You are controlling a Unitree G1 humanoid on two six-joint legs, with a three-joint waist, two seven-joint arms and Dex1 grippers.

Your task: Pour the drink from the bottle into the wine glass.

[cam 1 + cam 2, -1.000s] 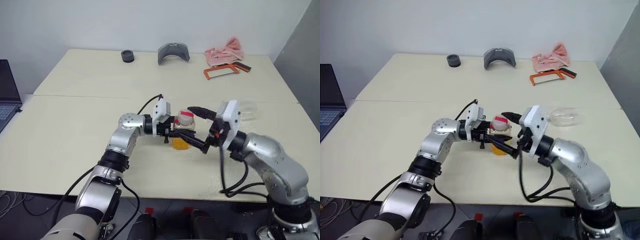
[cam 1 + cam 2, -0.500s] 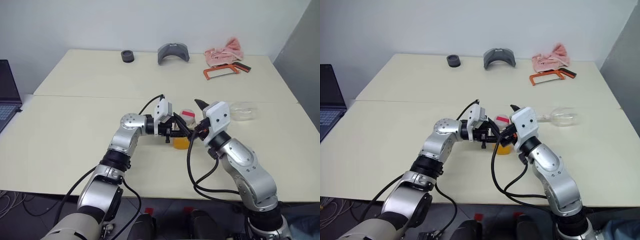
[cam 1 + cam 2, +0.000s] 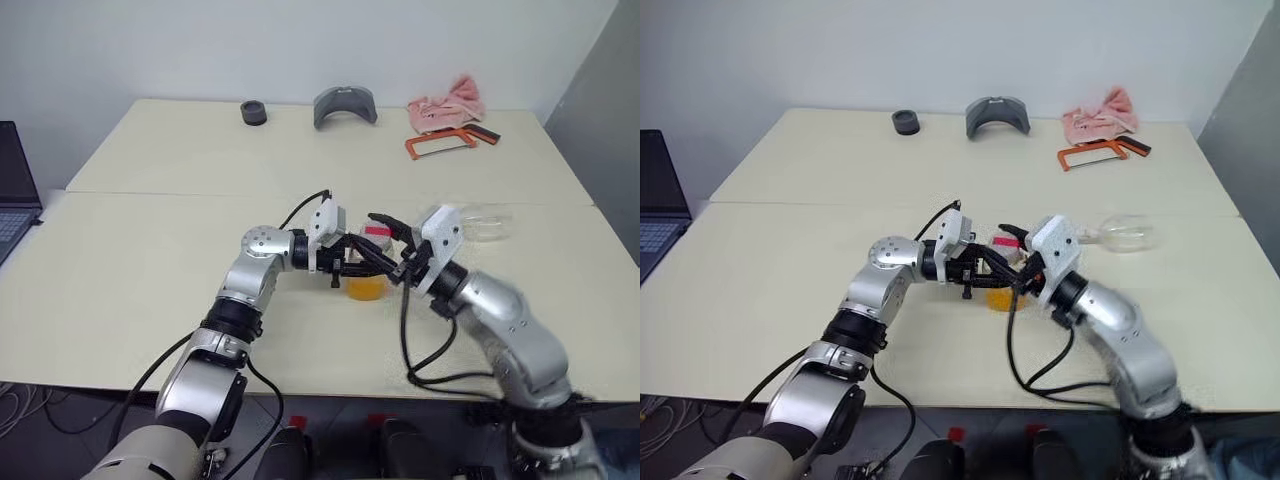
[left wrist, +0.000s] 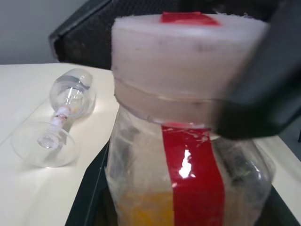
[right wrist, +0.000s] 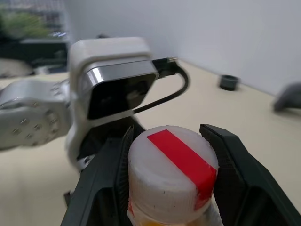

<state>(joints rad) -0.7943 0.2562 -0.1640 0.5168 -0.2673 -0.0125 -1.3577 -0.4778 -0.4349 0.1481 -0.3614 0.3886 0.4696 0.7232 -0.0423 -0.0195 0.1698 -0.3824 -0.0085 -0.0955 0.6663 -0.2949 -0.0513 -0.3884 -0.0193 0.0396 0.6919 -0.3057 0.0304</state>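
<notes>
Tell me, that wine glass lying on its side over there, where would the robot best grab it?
Probably by the stem, coming from above. The wine glass lies tipped over on the table, so its thin stem sits level between the rounded bowl and the flat foot, apparently held slightly off the table by them. The bowl looks wide and slippery for two black fingers.

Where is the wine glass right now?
The wine glass lies on its side on the table, on the robot's right, just beyond the right gripper and apart from the bottle that the left gripper holds.
</notes>
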